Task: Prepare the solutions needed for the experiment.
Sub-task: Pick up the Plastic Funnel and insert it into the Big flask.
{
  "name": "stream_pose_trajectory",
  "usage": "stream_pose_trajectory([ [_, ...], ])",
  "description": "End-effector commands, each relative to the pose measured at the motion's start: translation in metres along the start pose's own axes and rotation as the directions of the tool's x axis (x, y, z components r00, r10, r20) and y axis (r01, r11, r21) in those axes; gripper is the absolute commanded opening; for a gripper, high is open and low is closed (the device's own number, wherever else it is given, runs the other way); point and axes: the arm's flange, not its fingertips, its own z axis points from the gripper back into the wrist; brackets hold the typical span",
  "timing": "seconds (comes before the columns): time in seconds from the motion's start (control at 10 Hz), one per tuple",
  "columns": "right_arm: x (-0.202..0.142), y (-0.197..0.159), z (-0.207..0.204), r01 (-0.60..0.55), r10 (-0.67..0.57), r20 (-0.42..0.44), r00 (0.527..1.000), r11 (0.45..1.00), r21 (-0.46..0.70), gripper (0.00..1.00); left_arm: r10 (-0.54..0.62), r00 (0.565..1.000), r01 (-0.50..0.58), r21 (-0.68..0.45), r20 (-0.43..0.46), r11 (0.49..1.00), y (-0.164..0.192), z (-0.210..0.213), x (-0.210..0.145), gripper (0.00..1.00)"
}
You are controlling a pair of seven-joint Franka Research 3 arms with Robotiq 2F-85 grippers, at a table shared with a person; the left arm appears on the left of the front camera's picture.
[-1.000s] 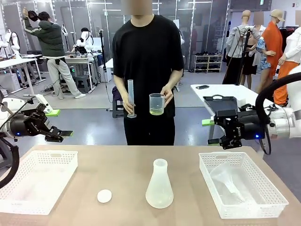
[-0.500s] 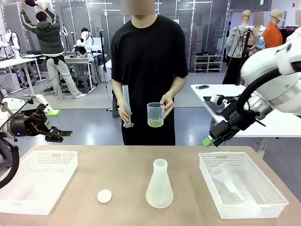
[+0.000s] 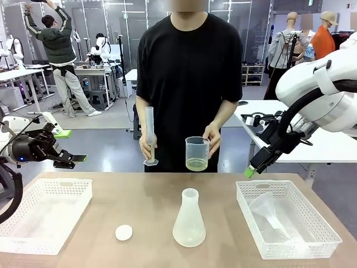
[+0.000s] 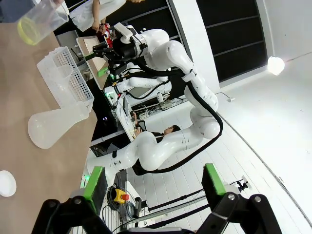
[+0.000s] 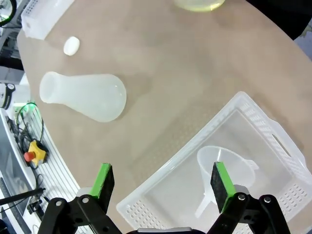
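From the front: left arm point(image 3: 19, 149) reaching in level from the picture's left, above the far edge of the left basket point(image 3: 62, 182), left jaws pointing toward the middle; gap hard to read from the side. Right arm point(image 3: 318, 84) arched high at the right, forearm slanting down, right jaws aimed down and left over the far left corner of the right basket point(image 3: 279, 185), a green pad point(image 3: 248, 172) lowest. Beyond the tabletop point(image 3: 145, 195), a person's one hand point(image 3: 146, 148) around an upright graduated cylinder point(image 3: 149, 125), other hand point(image 3: 212, 138) holding a beaker point(image 3: 197, 148) with the solution point(image 3: 196, 164), a shallow pale yellow layer at the bottom. Held between the two pairs of jaws, well apart from both. On the tabletop: flask point(image 3: 188, 220) upright in the middle, white cap point(image 3: 124, 232) to its left, funnel point(image 3: 268, 215) lying in the right basket.

From the left wrist, rolled sideways: left jaws spread wide, nothing between the pads point(image 4: 95, 181). Solution far off in the top left corner. Right arm shown along its whole length beyond the right basket.

From the right wrist, looking down: right jaws spread wide, empty, which the front view leaves unclear. Funnel below, nearer one pad. Solution at the top edge, well beyond the jaws; flask and cap toward the upper left.
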Motion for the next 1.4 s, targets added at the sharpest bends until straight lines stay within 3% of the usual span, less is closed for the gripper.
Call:
stream_pose_trajectory([
  [0.0,-0.002,0.004,0.001,0.014,-0.015,0.016,1.0,1.0,0.016,1.0,-0.007,1.0,0.007,-0.001,-0.001,1.0,-0.001,-0.001,0.001,1.0],
  [0.2,0.0,0.0,0.001,0.005,-0.005,0.006,1.0,1.0,0.006,1.0,-0.007,1.0,0.007,-0.001,-0.001,1.0,-0.001,-0.001,0.001,1.0],
  [0.3,0.007,-0.008,0.004,-0.198,0.197,-0.019,0.98,0.978,-0.071,1.0,-0.007,1.0,0.007,-0.001,-0.001,1.0,-0.001,-0.001,0.001,1.0],
  [0.4,0.014,-0.016,0.004,-0.314,0.308,-0.072,0.949,0.945,-0.092,1.0,-0.007,1.0,0.007,-0.001,-0.001,1.0,-0.001,-0.001,0.001,1.0],
  [0.6,0.022,-0.033,0.0,-0.473,0.448,-0.199,0.872,0.875,-0.103,1.0,-0.007,1.0,0.007,-0.001,-0.001,1.0,-0.001,-0.001,0.001,1.0],
  [0.7,0.023,-0.037,-0.004,-0.579,0.547,-0.292,0.785,0.814,-0.032,1.0,-0.007,1.0,0.007,-0.001,-0.001,1.0,-0.001,-0.001,0.001,1.0],
  [0.8,0.025,-0.038,-0.007,-0.642,0.615,-0.338,0.713,0.766,0.039,1.0,-0.007,1.0,0.007,-0.001,-0.001,1.0,-0.001,-0.001,0.001,1.0],
  [1.0,0.029,-0.038,-0.011,-0.696,0.665,-0.39,0.636,0.713,0.082,1.0,-0.007,1.0,0.007,-0.001,-0.001,1.0,-0.001,-0.001,0.001,1.0],
  [1.1,0.03,-0.037,-0.011,-0.679,0.645,-0.414,0.643,0.73,0.083,1.0,-0.007,1.0,0.007,-0.001,-0.001,1.0,-0.001,-0.001,0.001,1.0],
  [1.2,0.022,-0.038,-0.017,-0.655,0.627,-0.37,0.686,0.753,0.063,1.0,-0.007,1.0,0.007,-0.001,-0.001,1.0,-0.001,-0.001,0.001,1.0],
  [1.3,0.022,-0.038,-0.017,-0.655,0.627,-0.37,0.686,0.753,0.063,1.0,-0.007,1.0,0.007,-0.001,-0.001,1.0,-0.001,-0.001,0.001,1.0],
])
